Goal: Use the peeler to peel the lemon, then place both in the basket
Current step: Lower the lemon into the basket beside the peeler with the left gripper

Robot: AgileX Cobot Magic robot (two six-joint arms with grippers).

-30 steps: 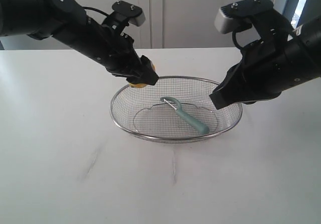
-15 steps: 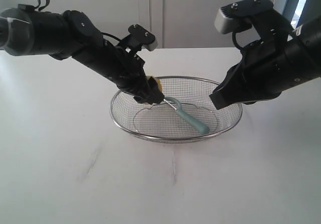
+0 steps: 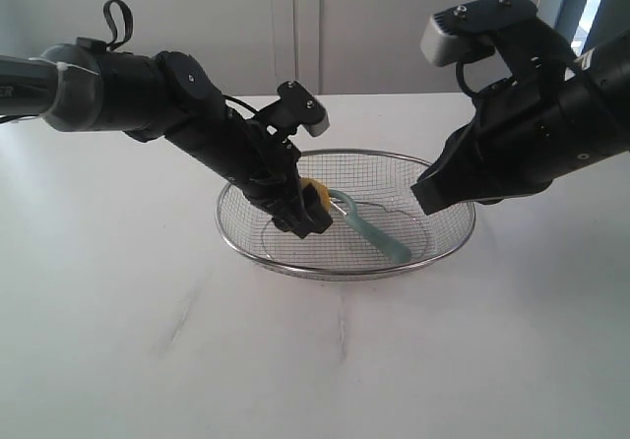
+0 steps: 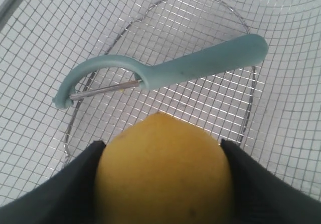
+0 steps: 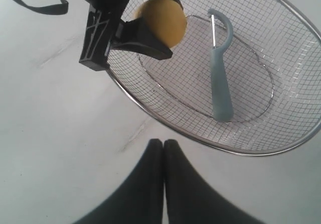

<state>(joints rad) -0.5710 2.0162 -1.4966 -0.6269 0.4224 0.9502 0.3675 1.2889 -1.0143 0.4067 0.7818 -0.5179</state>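
1. The left gripper (image 3: pixel 307 208) reaches down into the left half of the basket (image 3: pixel 345 274), jaws partway open and clamped on the lemon (image 3: pixel 317 195), one finger (image 4: pixel 75 184) on each flank
2. The lemon hangs low over the mesh with its free end facing down; whether it already touches the wire cannot be told
3. The step in hand looks like the set-down, so I would lower the lemon until it bears on the mesh before any release, since a drop could make it bounce or roll
4. The peeler (image 3: pixel 369 227) already lies in the basket just right of the lemon, its hooked head toward the far side and its handle running near and right
5. Aim for the bare mesh left of the peeler head, so the fruit does not land on the blade or tip the peeler
6. Open the jaws slowly: the floor is dished, so the oval fruit will likely roll toward the middle and rest against the peeler, which does no harm
7. Then lift the gripper up and left, clear of the rim
8. The right gripper (image 3: pixel 428 195) hangs by the right rim, closed tight and holding nothing; it is best left there, out of the way
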